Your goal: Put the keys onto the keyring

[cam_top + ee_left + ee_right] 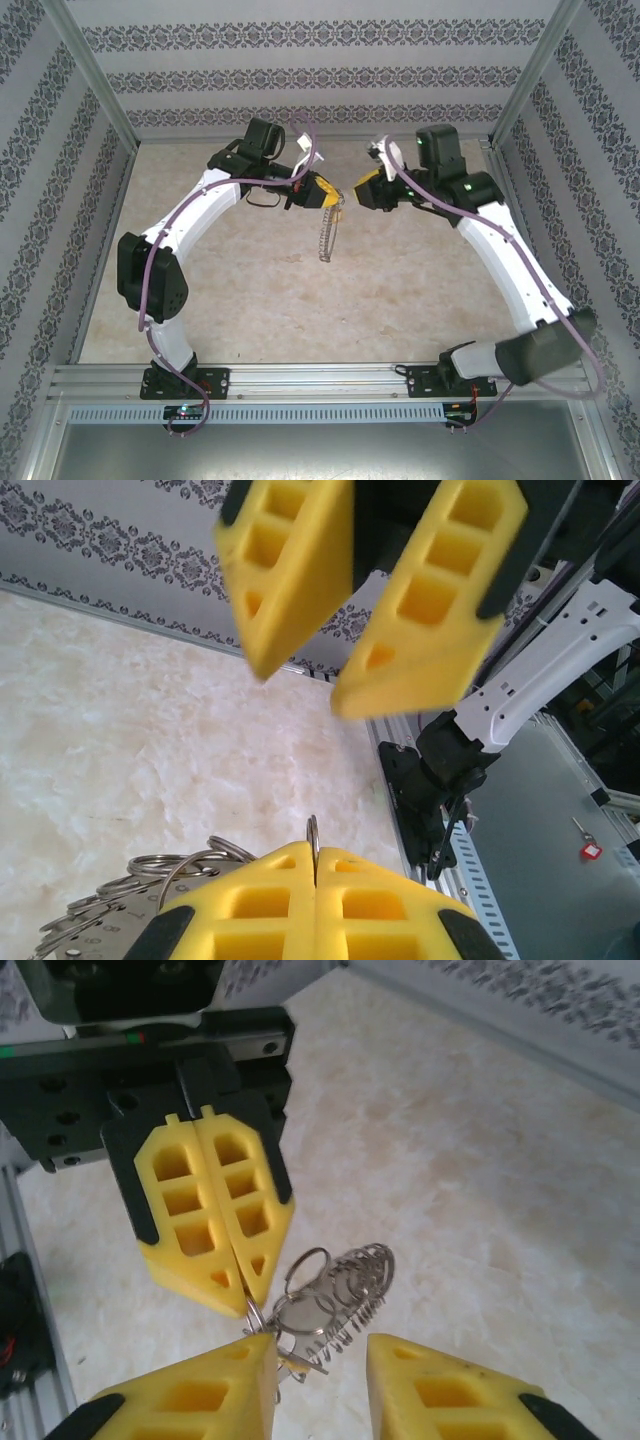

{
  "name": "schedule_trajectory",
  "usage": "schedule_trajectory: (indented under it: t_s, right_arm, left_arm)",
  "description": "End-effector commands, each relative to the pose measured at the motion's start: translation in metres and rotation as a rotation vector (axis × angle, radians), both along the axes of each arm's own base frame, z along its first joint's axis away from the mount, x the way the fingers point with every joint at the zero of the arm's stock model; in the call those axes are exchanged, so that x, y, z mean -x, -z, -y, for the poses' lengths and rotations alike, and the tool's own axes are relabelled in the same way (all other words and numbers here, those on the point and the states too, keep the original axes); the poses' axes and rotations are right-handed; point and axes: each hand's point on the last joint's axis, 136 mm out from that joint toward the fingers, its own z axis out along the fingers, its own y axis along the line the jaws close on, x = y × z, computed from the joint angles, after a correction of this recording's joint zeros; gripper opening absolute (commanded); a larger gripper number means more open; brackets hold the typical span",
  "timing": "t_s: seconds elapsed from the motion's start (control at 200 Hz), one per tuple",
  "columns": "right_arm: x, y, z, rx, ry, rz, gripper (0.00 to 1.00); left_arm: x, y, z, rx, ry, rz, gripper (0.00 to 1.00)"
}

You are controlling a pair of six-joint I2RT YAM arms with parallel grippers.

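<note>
The keyring [326,238] hangs in mid-air over the table's middle as a chain of silvery rings. My left gripper [323,192] is shut on its top ring [313,832], with more rings [150,875] trailing beside its fingers. In the right wrist view the keyring [345,1280] dangles from the left gripper [245,1295]. My right gripper [320,1358] stands open just in front of it, its left finger [215,1390] still short of the ring cluster. A small yellowish piece, perhaps the key [292,1364], sits among the rings by that finger. The right gripper [357,188] faces the left one closely.
The marbled tabletop [400,300] lies below both grippers. Patterned walls enclose the back and sides. An aluminium rail [320,380] runs along the near edge by the arm bases. A small red tag [590,850] lies on the grey floor beyond the rail.
</note>
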Motion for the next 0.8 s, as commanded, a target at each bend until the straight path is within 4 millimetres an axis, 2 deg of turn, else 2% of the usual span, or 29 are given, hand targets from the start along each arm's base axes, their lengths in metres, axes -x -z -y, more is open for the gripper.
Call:
schedule_trajectory:
  t_s: [0.0,0.18,0.31,0.57,0.794]
  right_arm:
    - [-0.014,-0.009,-0.002,-0.165,0.082,0.027,0.22]
    - [-0.013,0.014,-0.001,-0.258,0.143,-0.034,0.06]
    - [-0.011,0.022,-0.01,-0.305,0.136,-0.061,0.05]
    - [-0.001,0.016,-0.028,-0.32,0.088,-0.058,0.04]
    - [0.013,0.026,-0.055,-0.309,-0.001,-0.111,0.03]
  left_arm:
    - [0.007,-0.031,0.002,0.059,0.005,0.089,0.0]
    - [0.006,-0.036,0.001,0.068,-0.006,0.1,0.0]
    - [0.006,-0.039,0.002,0.073,-0.012,0.107,0.0]
    - [0.005,-0.042,0.001,0.072,-0.026,0.119,0.0]
    - [0.004,-0.045,0.0,0.08,-0.04,0.132,0.0]
